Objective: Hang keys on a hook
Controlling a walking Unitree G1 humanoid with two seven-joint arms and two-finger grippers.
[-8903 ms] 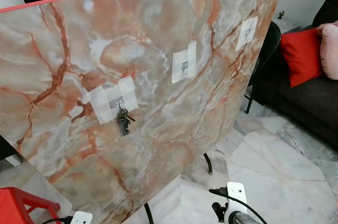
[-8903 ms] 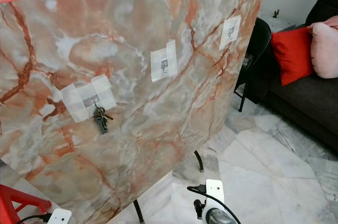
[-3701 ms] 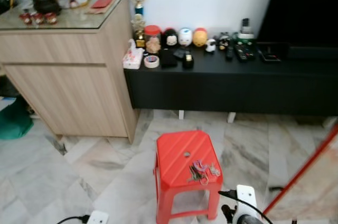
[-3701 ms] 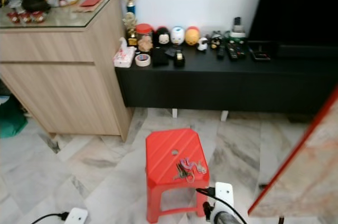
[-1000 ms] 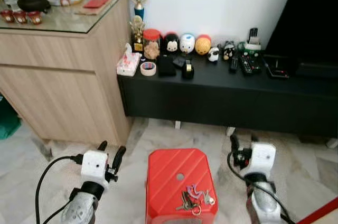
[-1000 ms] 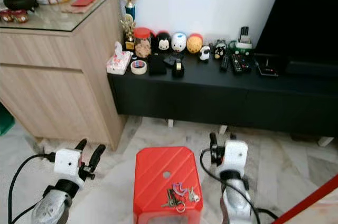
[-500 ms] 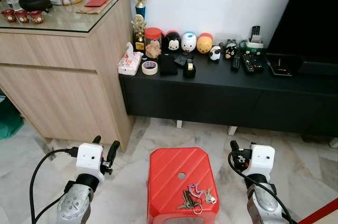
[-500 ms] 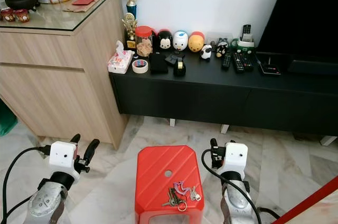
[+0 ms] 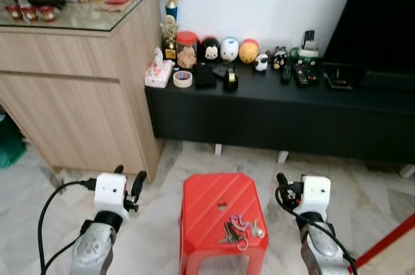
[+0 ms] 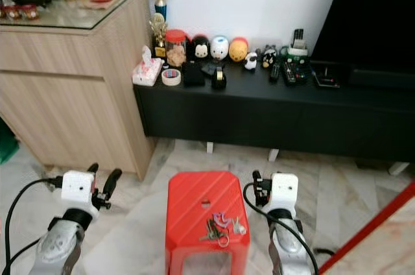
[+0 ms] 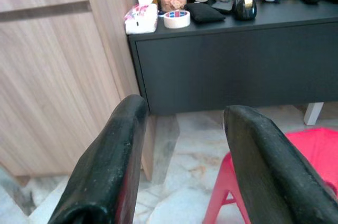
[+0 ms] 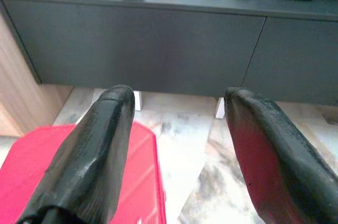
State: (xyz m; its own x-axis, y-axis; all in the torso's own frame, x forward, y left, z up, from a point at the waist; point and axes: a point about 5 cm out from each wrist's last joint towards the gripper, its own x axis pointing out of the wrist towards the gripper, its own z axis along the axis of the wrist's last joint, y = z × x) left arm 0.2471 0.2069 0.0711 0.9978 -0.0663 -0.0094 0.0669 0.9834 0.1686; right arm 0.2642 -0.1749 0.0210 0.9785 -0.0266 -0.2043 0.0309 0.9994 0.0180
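A bunch of keys (image 9: 237, 229) with pink and silver pieces lies on the near right part of a red plastic stool (image 9: 209, 194) on the marble floor. My left gripper (image 9: 129, 180) hangs open to the left of the stool, with nothing between its fingers (image 11: 108, 171). To the right of the stool my right gripper (image 9: 286, 185) is also open and holds nothing between its fingers (image 12: 92, 155). Both grippers are well above the stool's top and apart from the keys.
A low black cabinet (image 9: 272, 116) carrying small figurines, tape and remotes runs along the wall behind the stool. At the left stands a wooden sideboard (image 9: 78, 87). The red edge of the marble-patterned board (image 9: 386, 246) shows at the bottom right.
The camera has tilted slightly, so the whole scene sits a little higher in the picture. Both grippers keep their places beside the stool, and the keys lie as before.
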